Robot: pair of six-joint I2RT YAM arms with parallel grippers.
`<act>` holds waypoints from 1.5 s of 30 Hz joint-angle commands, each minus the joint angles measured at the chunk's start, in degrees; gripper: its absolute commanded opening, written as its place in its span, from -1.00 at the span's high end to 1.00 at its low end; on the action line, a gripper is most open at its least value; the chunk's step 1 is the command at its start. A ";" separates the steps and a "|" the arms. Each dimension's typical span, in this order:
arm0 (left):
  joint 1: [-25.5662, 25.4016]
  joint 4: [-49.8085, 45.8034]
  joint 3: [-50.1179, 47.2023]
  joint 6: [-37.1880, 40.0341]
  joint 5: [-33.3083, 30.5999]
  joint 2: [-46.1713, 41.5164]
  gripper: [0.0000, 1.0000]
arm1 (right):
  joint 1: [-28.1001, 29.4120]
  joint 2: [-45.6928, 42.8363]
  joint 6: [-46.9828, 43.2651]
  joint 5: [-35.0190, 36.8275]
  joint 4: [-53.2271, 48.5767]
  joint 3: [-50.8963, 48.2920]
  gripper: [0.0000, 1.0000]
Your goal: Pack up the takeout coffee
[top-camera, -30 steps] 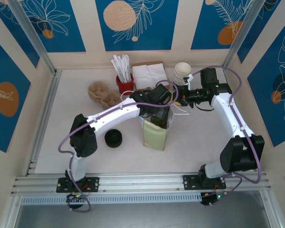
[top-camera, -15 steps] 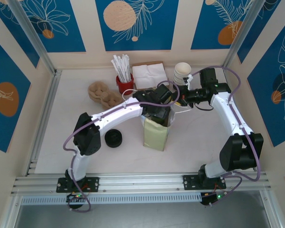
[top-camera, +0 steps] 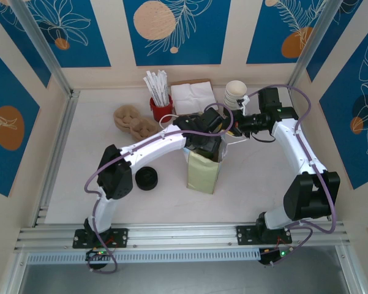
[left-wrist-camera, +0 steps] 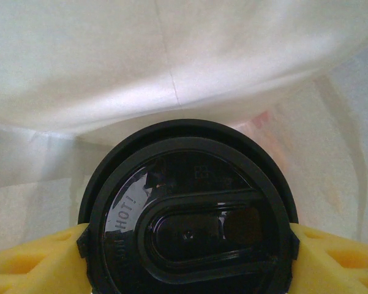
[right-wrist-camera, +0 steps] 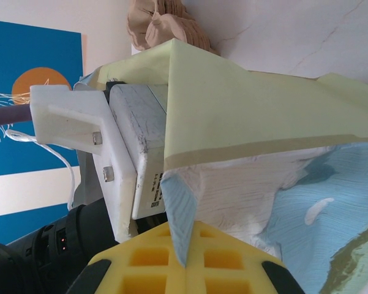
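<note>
The takeout coffee (left-wrist-camera: pixel 187 214) shows its glossy black lid from above, pinched between the yellow fingers (left-wrist-camera: pixel 40 263) of my left gripper (left-wrist-camera: pixel 187 248). White inner walls of the paper bag (left-wrist-camera: pixel 171 67) surround it. From above, my left gripper (top-camera: pixel 207 144) reaches down into the mouth of the upright pale green bag (top-camera: pixel 202 176). My right gripper (top-camera: pixel 231 130) is shut on the bag's right rim. In the right wrist view its yellow pads (right-wrist-camera: pixel 171 257) clamp a folded edge of the bag (right-wrist-camera: pixel 251 104).
A low stack of loose black lids (top-camera: pixel 146 178) lies left of the bag. At the back stand a red holder of white sticks (top-camera: pixel 160 104), napkins (top-camera: pixel 191 95), cream cups (top-camera: pixel 235 93) and a brown cup carrier (top-camera: pixel 131 119).
The left arm's elbow has swung slightly right while its gripper stays in the bag's mouth. The right arm has not moved.
</note>
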 commanded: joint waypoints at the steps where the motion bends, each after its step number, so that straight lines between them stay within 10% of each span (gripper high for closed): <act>1: 0.77 -1.29 0.90 0.06 2.67 3.84 -0.46 | 0.12 -0.12 -0.62 -2.84 -0.81 1.42 1.00; 45: 2.34 -2.24 -0.31 0.45 -3.04 -10.72 -0.47 | -1.73 -9.33 -6.96 -6.69 13.83 -8.36 1.00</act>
